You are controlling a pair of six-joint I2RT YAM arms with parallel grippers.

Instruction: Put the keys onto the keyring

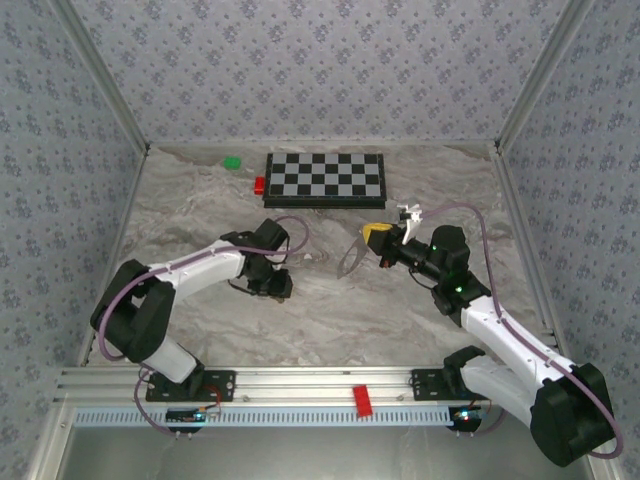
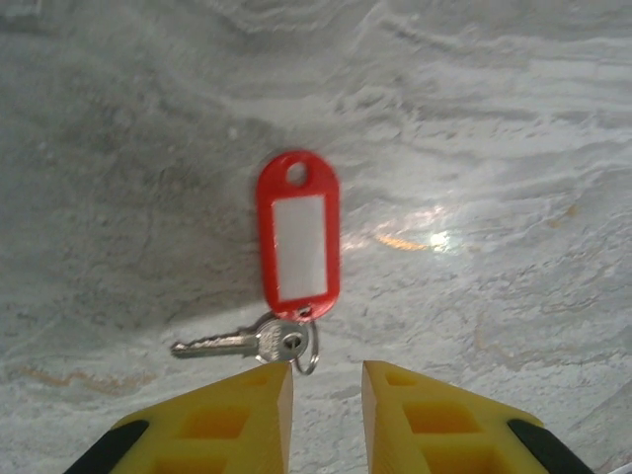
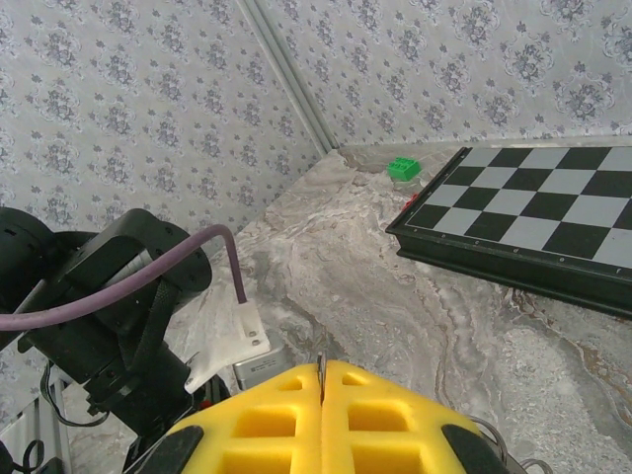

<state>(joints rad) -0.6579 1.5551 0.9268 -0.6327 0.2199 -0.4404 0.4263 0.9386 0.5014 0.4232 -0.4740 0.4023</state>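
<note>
The keys (image 2: pixel 298 237), a red tag with a white centre joined by a small split ring to a silver key (image 2: pixel 232 343), lie flat on the marble table. My left gripper (image 2: pixel 326 380) hovers just short of them, open, its yellow fingers (image 2: pixel 259 410) apart with nothing between them. In the top view the left gripper (image 1: pixel 274 284) points down at the table's middle. My right gripper (image 1: pixel 369 238) is held up to its right, shut on the keyring (image 1: pixel 350 260), a thin grey loop hanging from it. A sliver of the keyring (image 3: pixel 320 367) shows pinched in the right gripper (image 3: pixel 322 383).
A chessboard (image 1: pixel 325 180) lies at the back, with a green block (image 1: pixel 232 161) and a red block (image 1: pixel 259 184) off its left end. The left arm (image 3: pixel 99 306) stands close to the right gripper. Patterned walls close in the sides.
</note>
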